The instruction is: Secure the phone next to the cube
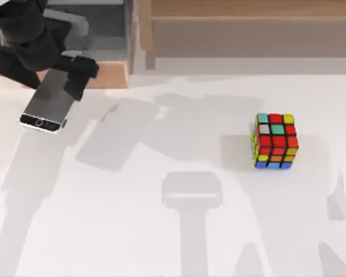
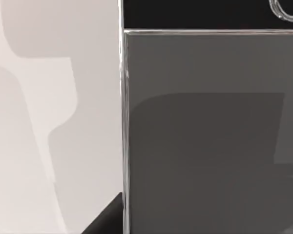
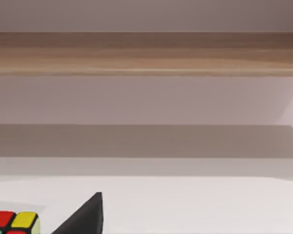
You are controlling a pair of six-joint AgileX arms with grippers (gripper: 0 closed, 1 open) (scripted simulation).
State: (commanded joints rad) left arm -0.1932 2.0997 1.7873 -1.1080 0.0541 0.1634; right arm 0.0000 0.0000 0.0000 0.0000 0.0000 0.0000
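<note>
Our left fingers [image 1: 46, 72] clamp the phone [image 1: 46, 107] by its long edges; open tabletop [image 1: 161, 231] separates it from the cube [image 1: 274, 141].

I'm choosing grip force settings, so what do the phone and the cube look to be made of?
The phone, held by the left gripper, looks like glossy glass, given its dark reflective face, with a bright silver rim, likely metal. The cube looks like hard black plastic with flat coloured stickers, probably smooth.
</note>
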